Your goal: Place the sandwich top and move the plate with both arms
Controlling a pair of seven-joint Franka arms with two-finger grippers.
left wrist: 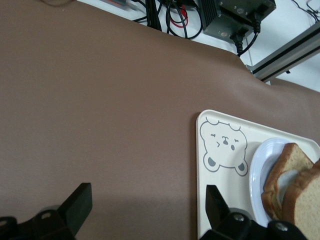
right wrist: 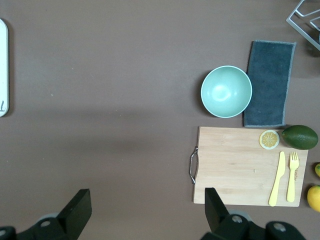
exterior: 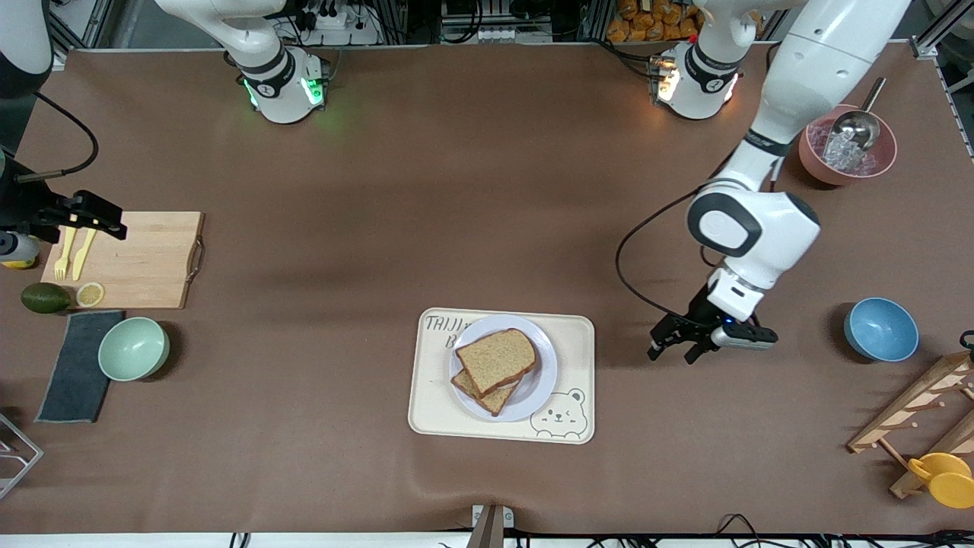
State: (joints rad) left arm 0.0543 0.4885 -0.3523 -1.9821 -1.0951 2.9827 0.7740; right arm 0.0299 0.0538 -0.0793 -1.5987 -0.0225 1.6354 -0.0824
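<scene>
I'm reading the bread step as done: top (exterior: 498, 358) is sitting on the sandwich, on the plate (exterior: 542, 388), in the tray (exterior: 426, 403) mid-desk. Plate move w/ both arms is still pending. Right end effector (exterior: 91, 217) is hanging over the board (exterior: 152, 259), fingers apart, empty. Left end effector (exterior: 679, 346) is hovering beside the tray, also apart, touching nothing.

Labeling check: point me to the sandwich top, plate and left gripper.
sandwich top (exterior: 498, 358), front view, middle of the upper slice.
plate (exterior: 542, 384), front view, bare rim.
left gripper (exterior: 674, 350), front view, between its open fingertips.
</scene>
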